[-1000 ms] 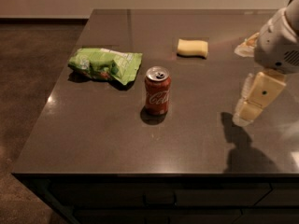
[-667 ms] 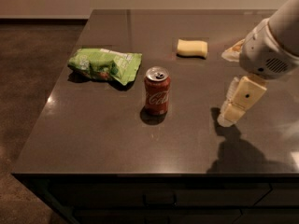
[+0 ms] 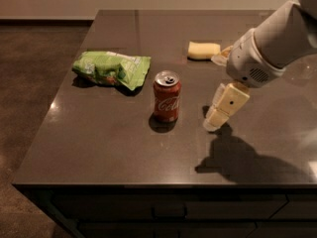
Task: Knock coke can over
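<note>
coke can [image 3: 167, 103] upright | gripper [image 3: 212, 124] beside it, apart | grip: cannot tell

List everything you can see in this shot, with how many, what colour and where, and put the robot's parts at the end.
coke can: one, red with silver top, upright near the table's middle
snack bag: one, green, lying left of and behind the can, apart from it
sponge: one, pale yellow, far side of the table, right of the can
table: one, dark grey-brown, fills most of the view
floor: dark brown, at left
arm: one, white, reaching in from the upper right
gripper: one, cream, low over the table right of the can, not touching it
</note>
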Action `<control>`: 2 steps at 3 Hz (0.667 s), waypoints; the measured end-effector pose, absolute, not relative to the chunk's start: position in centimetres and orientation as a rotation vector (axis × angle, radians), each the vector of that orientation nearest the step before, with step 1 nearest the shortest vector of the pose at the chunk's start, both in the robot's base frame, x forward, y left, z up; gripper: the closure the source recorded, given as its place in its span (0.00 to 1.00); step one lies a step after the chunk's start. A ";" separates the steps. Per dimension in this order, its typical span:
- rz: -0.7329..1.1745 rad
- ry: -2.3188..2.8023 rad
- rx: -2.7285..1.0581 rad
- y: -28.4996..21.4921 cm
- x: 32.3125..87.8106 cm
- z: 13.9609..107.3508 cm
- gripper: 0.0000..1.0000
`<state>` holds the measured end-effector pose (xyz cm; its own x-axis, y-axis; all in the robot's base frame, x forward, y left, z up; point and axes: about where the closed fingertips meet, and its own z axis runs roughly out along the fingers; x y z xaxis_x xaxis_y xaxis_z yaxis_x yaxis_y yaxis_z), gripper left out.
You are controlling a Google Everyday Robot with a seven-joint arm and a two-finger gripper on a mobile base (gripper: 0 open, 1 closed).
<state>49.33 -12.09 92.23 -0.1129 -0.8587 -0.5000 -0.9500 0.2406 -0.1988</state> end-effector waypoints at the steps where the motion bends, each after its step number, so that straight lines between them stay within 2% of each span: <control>1: 0.282 1.954 -1.651 -9.9 50.1 91.8 0.00; 2: 0.325 1.925 -1.659 -8.0 50.8 91.4 0.00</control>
<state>50.79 -8.03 91.40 -0.0662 -0.8242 -0.5624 -0.9633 0.1998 -0.1794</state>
